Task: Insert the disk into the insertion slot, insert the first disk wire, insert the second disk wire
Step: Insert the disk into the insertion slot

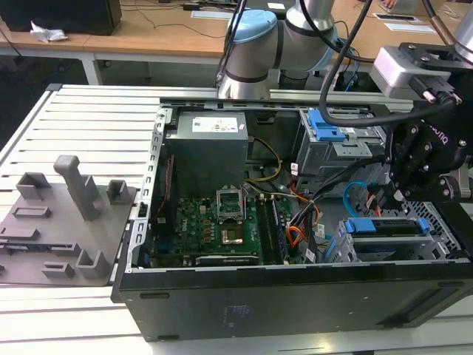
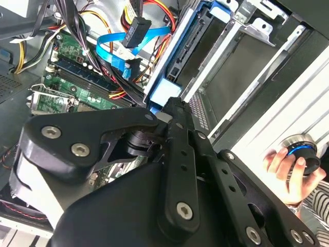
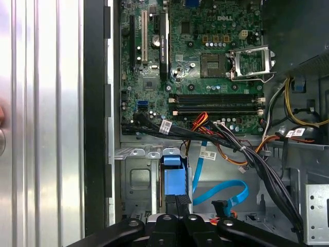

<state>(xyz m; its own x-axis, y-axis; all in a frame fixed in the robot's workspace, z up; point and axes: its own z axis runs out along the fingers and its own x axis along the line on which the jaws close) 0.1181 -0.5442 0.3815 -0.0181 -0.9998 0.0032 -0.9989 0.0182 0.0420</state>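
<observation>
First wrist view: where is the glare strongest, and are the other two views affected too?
In the first wrist view glare washes out the ribbed metal table, while the motherboard is evenly lit; in the second wrist view the same table is overexposed too; the exterior view is evenly lit.

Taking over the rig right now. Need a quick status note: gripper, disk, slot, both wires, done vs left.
Gripper: down inside the case at the blue end of the disk.
Disk: lies in the insertion slot; I cannot tell if it is fully seated.
First disk wire: plug hangs free beside the cage, not connected.
Second disk wire: looped loose next to the slot, plug free.
Done: disk in slot. Left: both wires.
Note: a person's hand is on a round knob outside the case.
</observation>
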